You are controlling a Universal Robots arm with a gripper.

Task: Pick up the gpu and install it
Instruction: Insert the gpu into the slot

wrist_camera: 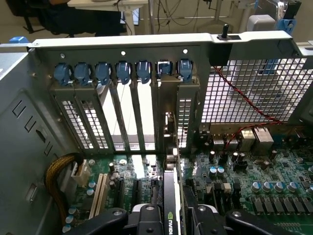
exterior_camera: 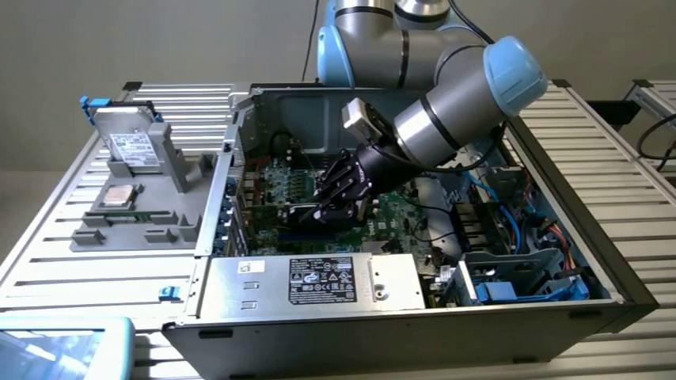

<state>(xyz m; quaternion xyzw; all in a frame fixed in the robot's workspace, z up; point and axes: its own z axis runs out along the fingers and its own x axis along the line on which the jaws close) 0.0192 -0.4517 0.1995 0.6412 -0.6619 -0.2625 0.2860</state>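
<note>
One arm reaches down into the open case (exterior_camera: pixel 370 342), and its claw (exterior_camera: pixel 336 203) is low over the motherboard (exterior_camera: pixel 407 207), near the rear wall of the case. In the wrist view the claw (wrist_camera: pixel 173 216) is about half closed. Its two black fingers (wrist_camera: pixel 145 216) press from both sides on the gpu (wrist_camera: pixel 171 192), so the claw is gripping the card.

The gpu stands on its edge, upright, and is seen from its thin side. A small green logo shows on it between the fingers. The card runs from the claw straight toward the rear panel (wrist_camera: pixel 122 44) and meets it in line with one slot opening, under the row of blue clips (wrist_camera: pixel 123 72). Its lower edge is down at the green board (wrist_camera: pixel 274 171), beside black slots. I cannot tell if the edge is fully inside a slot.

In the exterior view the claw hides most of the card. A grey power supply (exterior_camera: pixel 317 282) with a label lies near the front of the case. A hard drive (exterior_camera: pixel 135 147) stands upright on a grey tray (exterior_camera: pixel 116 229) outside the case, at the exterior view's left, well apart from the claw.
</note>
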